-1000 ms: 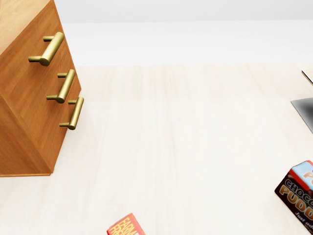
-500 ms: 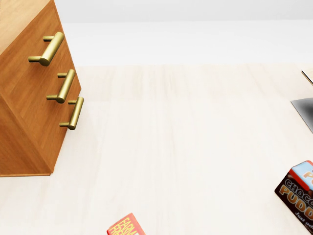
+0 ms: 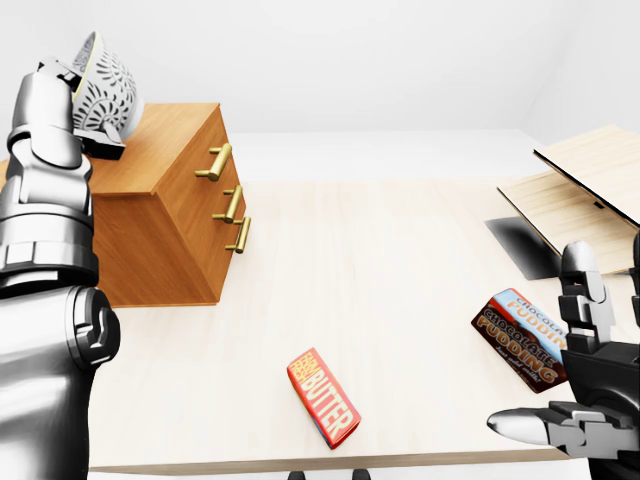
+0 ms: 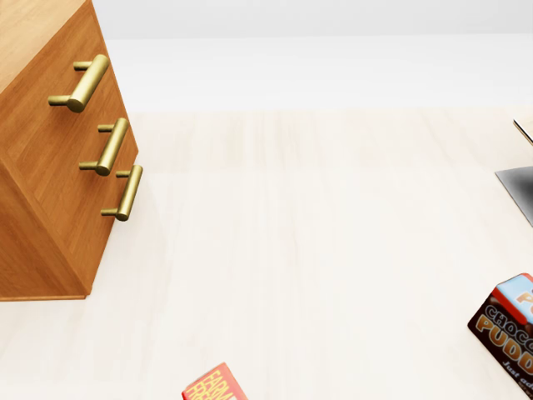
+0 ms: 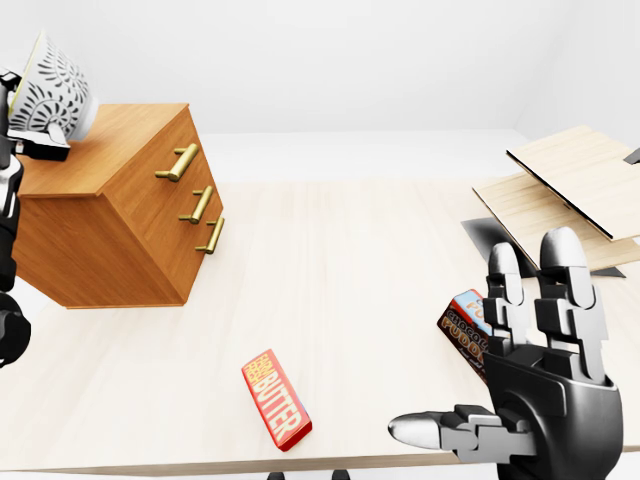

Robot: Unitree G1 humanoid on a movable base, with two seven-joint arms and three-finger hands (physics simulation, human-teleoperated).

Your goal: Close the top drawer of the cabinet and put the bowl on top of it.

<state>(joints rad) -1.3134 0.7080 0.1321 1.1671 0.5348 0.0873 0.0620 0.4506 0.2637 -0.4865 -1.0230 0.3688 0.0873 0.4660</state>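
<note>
White lace-patterned bowl (image 3: 102, 85) is tipped on its side over the top-left corner of the brown wooden cabinet (image 3: 165, 215). Left hand (image 3: 58, 105) has its fingers clamped on the bowl's wall. Can't tell whether the bowl touches the cabinet top. The rest of the top, right of the bowl, is bare out to its edge.

The top drawer (image 3: 205, 150) face sits flush with the two under it, brass handles in line.

Right of the cabinet, the pale wood bench (image 3: 380, 260) is wide open. A red butter box (image 3: 323, 397) lies below-right of the cabinet, near the bench's near edge. A brown chocolate pudding box (image 3: 520, 335) lies well to the right, with light wooden boards (image 3: 580, 185) above it.

Right hand (image 5: 545, 380) is far right of the cabinet, off everything, fingers (image 5: 560, 270) side by side and upright.

Bowl and hands show only in the eye views. Head view gives the drawer fronts close up, at its left edge.
</note>
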